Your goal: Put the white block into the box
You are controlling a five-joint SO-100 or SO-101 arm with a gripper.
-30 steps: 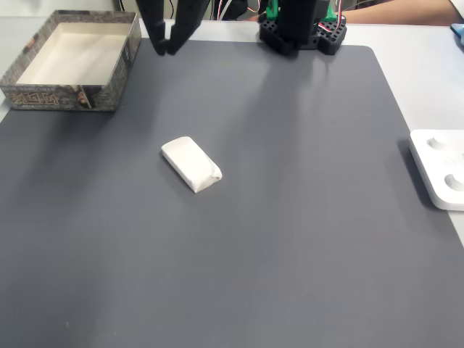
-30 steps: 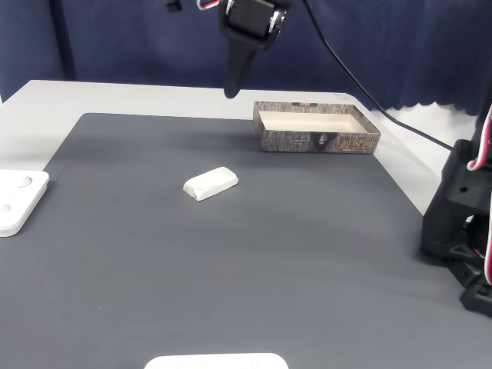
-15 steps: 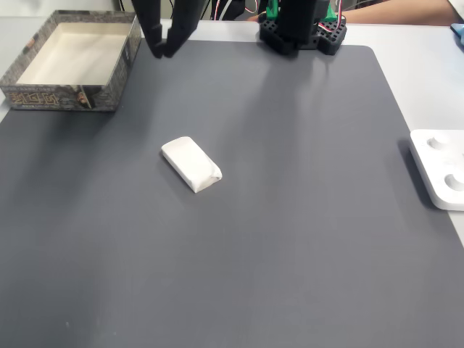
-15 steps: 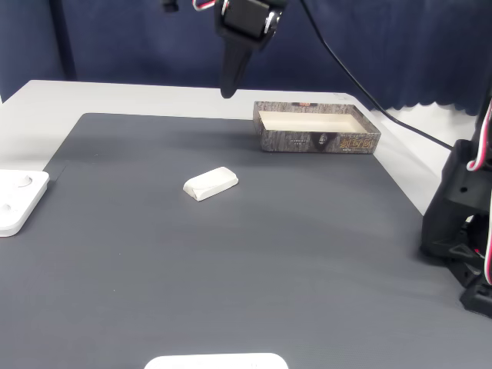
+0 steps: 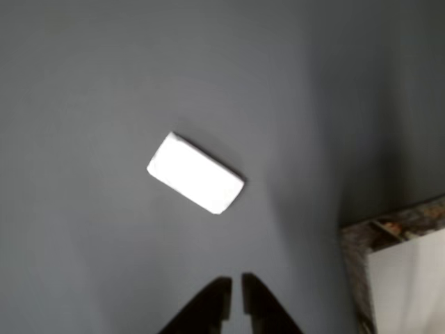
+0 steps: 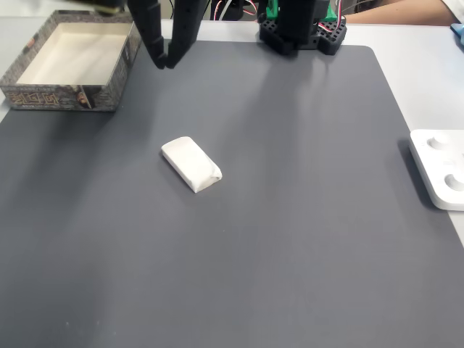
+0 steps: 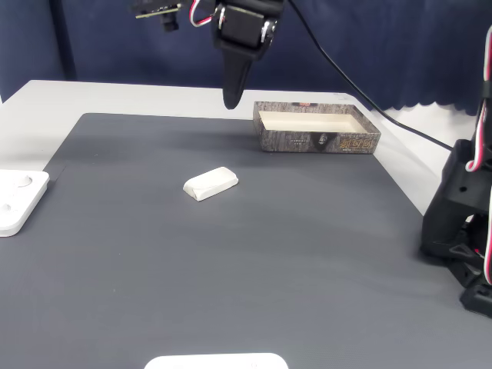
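The white block [image 6: 191,164] lies flat and slanted on the dark grey mat, untouched; it also shows as the white block [image 7: 211,183] and the white block [image 5: 196,172]. The box [image 6: 59,98] stands open at the mat's far left corner in a fixed view, with a patterned outer wall and pale inside. In the other fixed view the box [image 7: 319,141] is at the back right. My gripper [image 6: 165,62] hangs in the air between box and block, shut and holding nothing. Seen from the side, the gripper [image 7: 231,101] points down above the mat. Its dark fingertips [image 5: 221,289] sit higher than the block.
A glossy white plastic device [image 6: 440,168] lies at the mat's right edge, the same device [image 7: 15,201] at the left in the other fixed view. The arm's black base [image 6: 301,29] stands at the mat's far edge. Another white object [image 7: 215,361] peeks in at the front.
The gripper has come down a little, still shut. Block and box have not moved.
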